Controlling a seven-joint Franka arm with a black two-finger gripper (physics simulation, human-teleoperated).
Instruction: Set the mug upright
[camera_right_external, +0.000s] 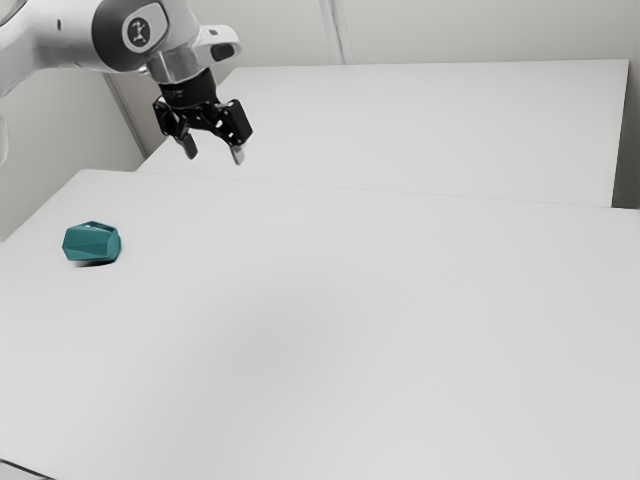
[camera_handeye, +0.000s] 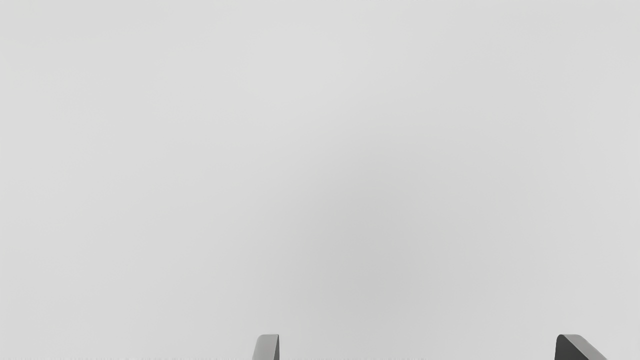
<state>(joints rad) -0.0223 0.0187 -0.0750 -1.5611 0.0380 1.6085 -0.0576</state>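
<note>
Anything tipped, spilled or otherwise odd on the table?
Yes: the teal faceted mug lies on its side on the smooth white table, toward the exterior view's left, rather than standing upright. I see no spill.

White desk (camera_right_external: 350, 340) and pale walls (camera_right_external: 480, 30)

A broad, smooth white desk with soft grey shading across its top. Beyond a thin seam lies another white surface (camera_right_external: 420, 125). Behind, off-white walls, one bearing a narrow upright strip (camera_right_external: 335, 30). A dark area (camera_right_external: 628, 165) borders the exterior view's right edge; a thin dark line (camera_right_external: 25, 469) (perhaps a cable) crosses the near left corner.
</note>
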